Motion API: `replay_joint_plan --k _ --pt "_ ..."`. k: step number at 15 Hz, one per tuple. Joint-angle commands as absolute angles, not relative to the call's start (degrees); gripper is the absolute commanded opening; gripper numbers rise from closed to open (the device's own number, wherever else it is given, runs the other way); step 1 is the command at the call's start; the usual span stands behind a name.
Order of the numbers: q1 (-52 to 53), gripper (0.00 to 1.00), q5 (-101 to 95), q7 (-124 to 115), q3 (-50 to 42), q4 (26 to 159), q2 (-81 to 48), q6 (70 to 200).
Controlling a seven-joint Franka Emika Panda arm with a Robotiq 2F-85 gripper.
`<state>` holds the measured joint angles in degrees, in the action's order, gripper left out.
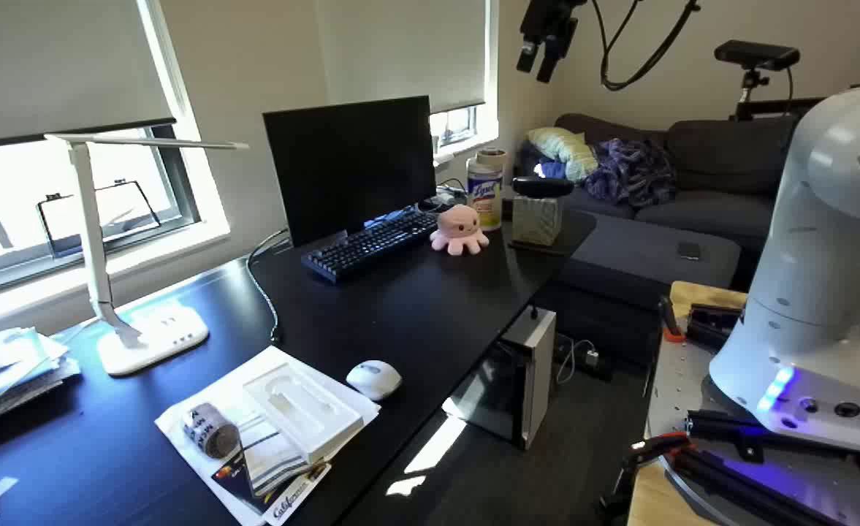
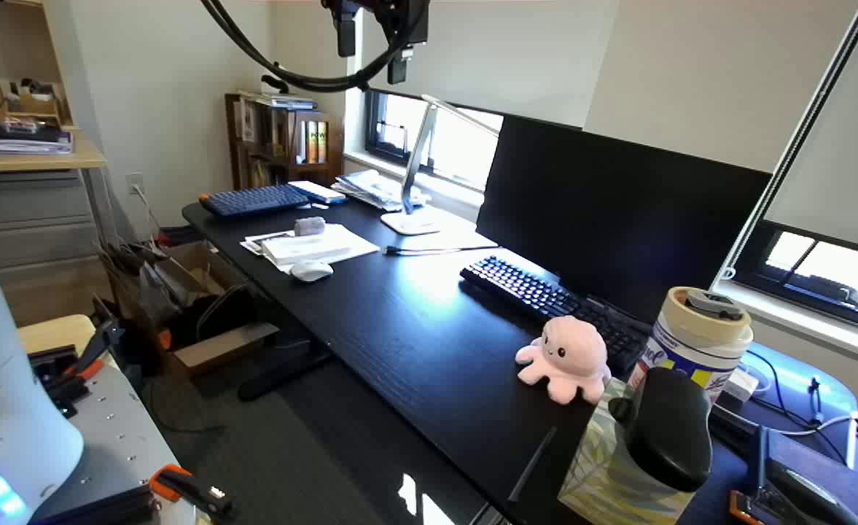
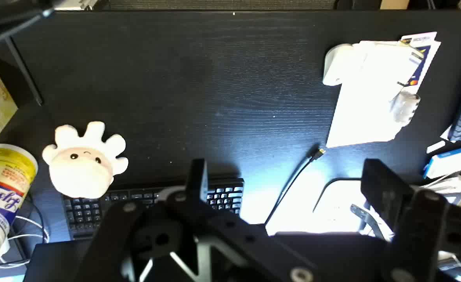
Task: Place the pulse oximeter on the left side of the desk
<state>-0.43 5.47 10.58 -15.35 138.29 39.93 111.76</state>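
While the angular black gripper (image 3: 286, 172) hangs spread over the wood-grained black bench (image 3: 214, 78), what looks like the pulse oximeter (image 1: 210, 431), a stubby grey roll, lies on white papers (image 3: 351, 127), near a moulded tray (image 1: 305, 405).

What may be the oximeter (image 1: 212, 429), small and pale grey with dark marks, is lying on some papers (image 1: 225, 387). Beneath, the tabletop (image 1: 400, 314) is stretching long, flat and black, reflecting light.

Both exterior views face the long, black, wood-grained desk (image 1: 378, 314) from opposite ends; the wrist view looks down
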Motion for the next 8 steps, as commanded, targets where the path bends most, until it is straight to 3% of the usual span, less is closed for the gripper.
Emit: replay_joint_plan --k 1,8 --pt "-2.0 1.00 6.4 11.4 -14.2 138.2 39.6 111.6" --pt "-2.9 1.00 8.6 -7.5 -13.1 127.1 21.6 124.6"
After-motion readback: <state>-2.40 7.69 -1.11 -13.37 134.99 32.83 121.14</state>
